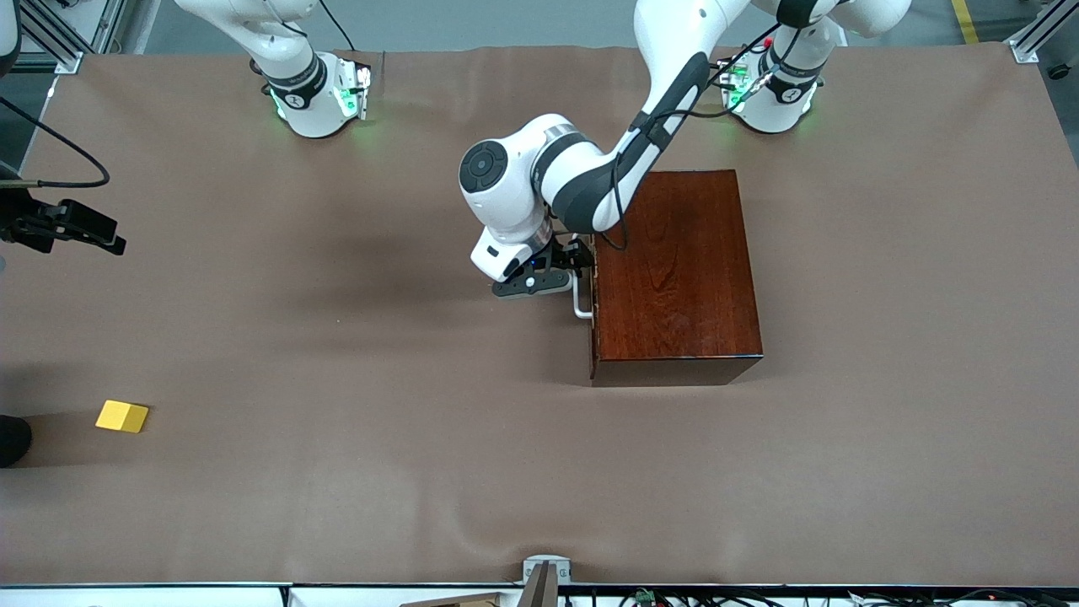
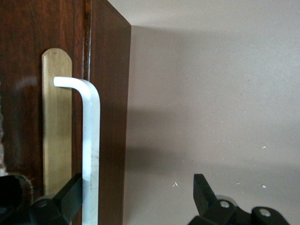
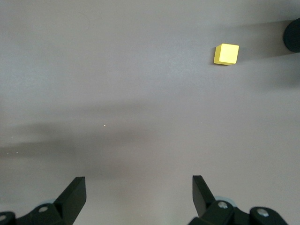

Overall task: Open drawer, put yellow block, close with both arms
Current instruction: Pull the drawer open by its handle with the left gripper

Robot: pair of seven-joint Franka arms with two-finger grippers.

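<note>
Nearest the front camera, toward the right arm's end of the brown table (image 1: pixel 354 472), the yellow block (image 1: pixel 122 416) lies on the cloth, a short way from a black round object. Farther from that camera, the right gripper (image 1: pixel 80 228) hangs in the air over bare cloth at that same end; its wrist view shows what the front view does not, 2 black fingers (image 3: pixel 75 192) spread wide with nothing between them and the yellow block (image 3: pixel 226 54) on the cloth some way off. Toward the middle, the mahogany box (image 1: pixel 674 270) sits with the drawer (image 2: pixel 110 117) shut flush. The left gripper (image 1: pixel 580 261) is at the drawer's front, jaws apart around the white handle (image 1: pixel 580 302). The left wrist view (much closer) shows the handle (image 2: pixel 90 140) just beside 1 finger (image 2: pixel 70 192); whether they touch is unclear.
</note>
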